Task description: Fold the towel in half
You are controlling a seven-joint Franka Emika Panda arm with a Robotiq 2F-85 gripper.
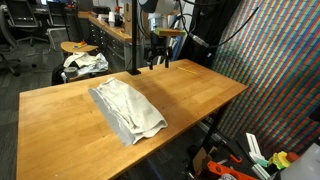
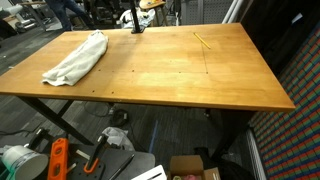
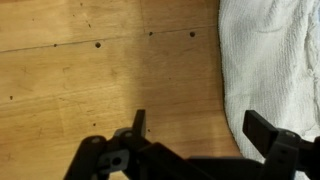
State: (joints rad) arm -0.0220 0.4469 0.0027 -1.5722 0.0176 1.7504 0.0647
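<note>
Towel (image 1: 128,108), pale and rumpled, lies in a long heap on the wooden table (image 1: 200,95), set slantwise and closer to one end than to the middle. In both exterior views the towel (image 2: 78,58) rests on the bare wood with nothing on top of it, and I cannot tell whether it is folded over or only bunched. The arm (image 1: 158,15) stands at the far edge of the table (image 2: 180,75), and its dark hand (image 1: 154,58) hangs there above the wood, apart from the cloth. In an exterior view the hand (image 2: 136,24) is small and dim at the top of the picture. The wrist view shows the hand (image 3: 200,130) from close by. Its two black fingers (image 3: 138,125) are spread wide, with mostly bare wood between them and nothing gripped. The towel (image 3: 275,60) fills the right side of that view, its edge running down to the tip of the nearer finger; whether they touch I cannot tell. A few small dark holes (image 3: 98,45) dot the boards. A thin yellow stick (image 2: 203,41) lies on the table, well apart from the towel. Beyond the table a stool (image 1: 82,62) carries a crumpled cloth; an orange tool lies on a dark side table, and on the floor below stands a cardboard box (image 2: 195,168).
</note>
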